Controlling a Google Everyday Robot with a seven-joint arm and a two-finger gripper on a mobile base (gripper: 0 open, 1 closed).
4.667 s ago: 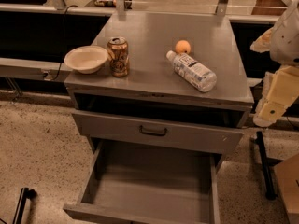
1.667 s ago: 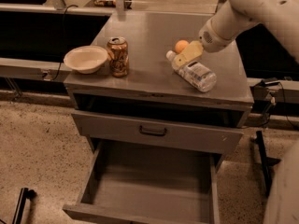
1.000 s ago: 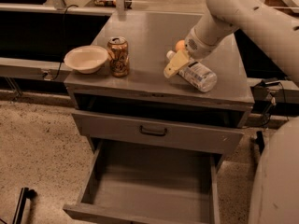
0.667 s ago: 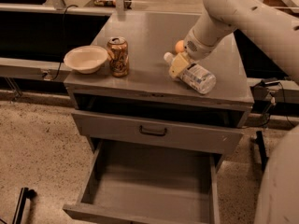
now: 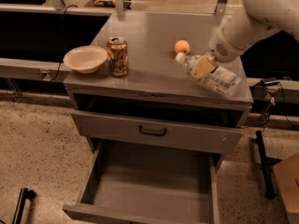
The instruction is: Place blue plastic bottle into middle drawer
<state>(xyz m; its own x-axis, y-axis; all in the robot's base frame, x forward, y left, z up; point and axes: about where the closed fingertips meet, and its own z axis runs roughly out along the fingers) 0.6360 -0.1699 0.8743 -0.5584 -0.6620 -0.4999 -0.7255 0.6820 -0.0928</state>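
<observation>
The blue plastic bottle [image 5: 216,78] is clear, with a white cap and a white-bluish label. It hangs tilted over the front right of the cabinet top, cap pointing up and left. My gripper [image 5: 203,67] is shut on the bottle around its body, reaching in from the upper right on the white arm. The middle drawer [image 5: 149,190] stands pulled out low in front of the cabinet, a deep grey tray with a bare floor, below and left of the bottle.
A gold-brown can [image 5: 117,56] and a white bowl [image 5: 85,59] stand at the front left of the cabinet top [image 5: 149,29]. An orange ball [image 5: 182,46] lies just behind the bottle's cap. A shut drawer front with a black handle [image 5: 153,131] sits above the open drawer.
My gripper closed on the bottle, which lay flat on the top. The bottle has now moved right and toward the front edge, tilted.
</observation>
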